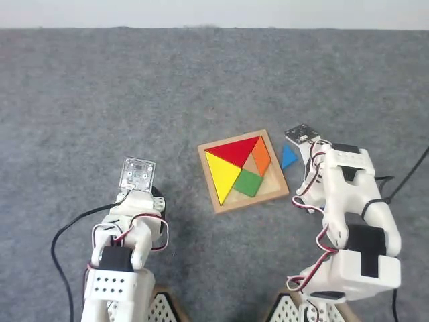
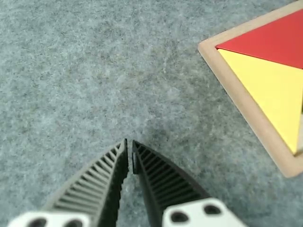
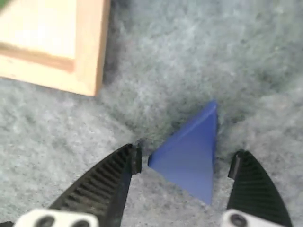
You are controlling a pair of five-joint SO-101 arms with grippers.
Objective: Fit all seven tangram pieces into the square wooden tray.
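Observation:
The square wooden tray [image 1: 217,199] lies mid-table and holds a red triangle [image 1: 234,151], a yellow triangle [image 1: 221,173], an orange piece [image 1: 261,155] and a green square [image 1: 249,182]. Its corner [image 2: 255,118] appears in the left wrist view and its edge [image 3: 90,47] in the right wrist view. A blue triangle [image 3: 189,151] lies on the carpet just right of the tray [image 1: 288,157]. My right gripper [image 3: 187,165] is open, its fingers either side of the blue triangle. My left gripper [image 2: 129,146] is shut and empty, over bare carpet left of the tray.
Grey carpet [image 1: 134,87] covers the whole table. The tray's lower right part shows bare wood [image 1: 271,184]. Cables [image 1: 64,235] trail beside both arm bases near the front edge.

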